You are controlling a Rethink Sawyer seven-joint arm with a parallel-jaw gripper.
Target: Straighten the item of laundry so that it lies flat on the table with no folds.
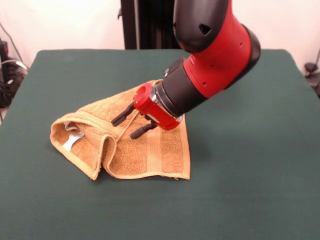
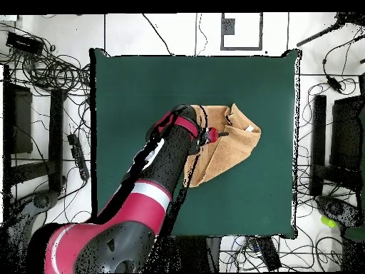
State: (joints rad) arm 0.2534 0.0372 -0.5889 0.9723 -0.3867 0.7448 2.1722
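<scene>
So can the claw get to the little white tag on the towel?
Probably yes. The claw hangs open over the towel, and the tag lies uncovered in the folded corner with only a raised fold between them.

Orange-tan terry towel (image 1: 150, 155) near the centre of the dark green table (image 1: 250, 190), lying crumpled: one side folded over, white tag (image 1: 70, 142) exposed, woven band visible.

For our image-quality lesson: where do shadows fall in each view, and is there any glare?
Front view: soft, even light; the arm and end effector cast a faint shadow on the towel and on the table beside it; no glare. Overhead view: no distinct shadow or glare on the towel.
</scene>
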